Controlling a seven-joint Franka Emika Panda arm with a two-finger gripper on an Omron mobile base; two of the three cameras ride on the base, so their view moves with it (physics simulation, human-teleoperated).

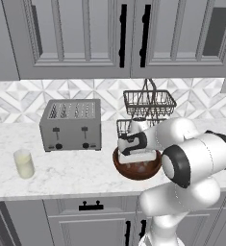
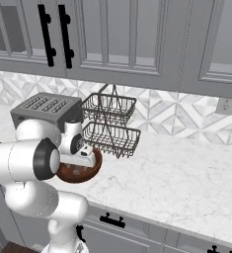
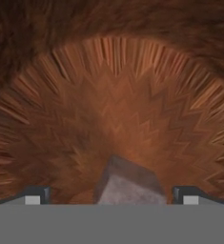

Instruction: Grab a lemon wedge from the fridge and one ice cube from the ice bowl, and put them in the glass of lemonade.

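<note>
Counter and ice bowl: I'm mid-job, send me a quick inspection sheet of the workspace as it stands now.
Surface: white marbled counter, bare between things.
Job's things: ice bowl near the front edge; a greyish ice cube on its floor. Glass of lemonade upright at the left, apart from the bowl.
Clutter: toaster by the wall; two-tier wire basket behind the bowl.
End effector: open, down inside the bowl, a fingertip on each side of the cube, not closed on it.
Cables: nothing seen.
Surroundings: grey cabinets with black handles above and below, patterned tile wall, outlet.
</note>
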